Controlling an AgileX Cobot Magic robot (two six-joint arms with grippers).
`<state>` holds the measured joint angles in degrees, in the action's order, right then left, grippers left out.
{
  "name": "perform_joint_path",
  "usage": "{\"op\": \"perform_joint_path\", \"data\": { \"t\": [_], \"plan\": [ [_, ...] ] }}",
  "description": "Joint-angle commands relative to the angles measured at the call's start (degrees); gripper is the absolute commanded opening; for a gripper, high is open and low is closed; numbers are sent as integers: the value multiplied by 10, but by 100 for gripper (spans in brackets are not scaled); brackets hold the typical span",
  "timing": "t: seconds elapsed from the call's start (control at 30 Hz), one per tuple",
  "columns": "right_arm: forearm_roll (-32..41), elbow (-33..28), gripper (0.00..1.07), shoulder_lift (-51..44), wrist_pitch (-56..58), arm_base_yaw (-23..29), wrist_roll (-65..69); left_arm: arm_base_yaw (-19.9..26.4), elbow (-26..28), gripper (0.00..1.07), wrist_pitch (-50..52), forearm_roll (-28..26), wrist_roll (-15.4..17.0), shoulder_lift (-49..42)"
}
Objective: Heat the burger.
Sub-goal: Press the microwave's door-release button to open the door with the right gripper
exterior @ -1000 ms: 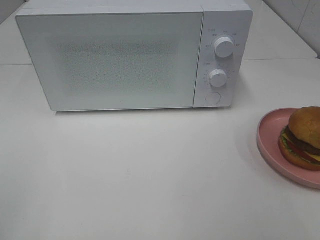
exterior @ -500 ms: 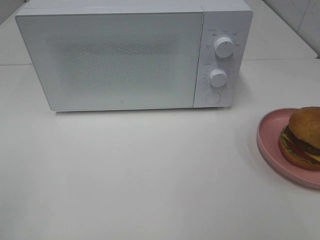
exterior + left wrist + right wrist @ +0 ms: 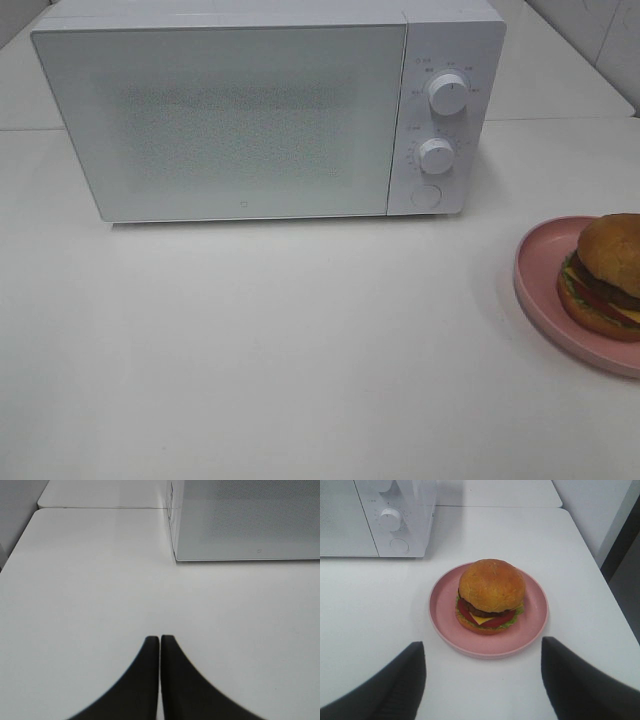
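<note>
The left gripper (image 3: pixel 159 639) is clenched: its two dark fingers (image 3: pixel 142 680) meet tip to tip with only a hairline slit between them, and nothing is caught there. It hangs over bare table (image 3: pixel 90 580), touching nothing, with the microwave (image 3: pixel 245 520) well ahead of it. The right gripper (image 3: pixel 482 642) is spread wide and empty; its fingers (image 3: pixel 395 685) stand far apart, and in the right wrist view the plate (image 3: pixel 537 615) shows in the gap between them. Neither finger touches the plate or the burger (image 3: pixel 491 595). The burger sits upright on the pink plate, a little off its middle, bun top up, with patty, cheese, tomato and lettuce showing at the side. In the high view the plate lies at the table's right edge, partly cut off, well apart from the microwave, whose door (image 3: pixel 220 120) is closed. Neither arm shows in that view.
</note>
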<state>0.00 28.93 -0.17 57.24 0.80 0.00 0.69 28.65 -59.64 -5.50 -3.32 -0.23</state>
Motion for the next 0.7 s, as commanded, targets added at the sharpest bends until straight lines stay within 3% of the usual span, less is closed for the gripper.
{"op": "perform_joint_path", "data": {
  "t": [0.03, 0.4, 0.7],
  "plan": [
    [0, 1, 61, -18, -5, -3, 0, 2, -1, 0, 5, -1, 0, -14],
    [0, 1, 61, -8, -6, -3, 0, 2, -1, 0, 5, -1, 0, -14],
    [0, 17, 61, 134, -82, -3, 0, 2, -1, 0, 5, -1, 0, -14]
  ]
}}
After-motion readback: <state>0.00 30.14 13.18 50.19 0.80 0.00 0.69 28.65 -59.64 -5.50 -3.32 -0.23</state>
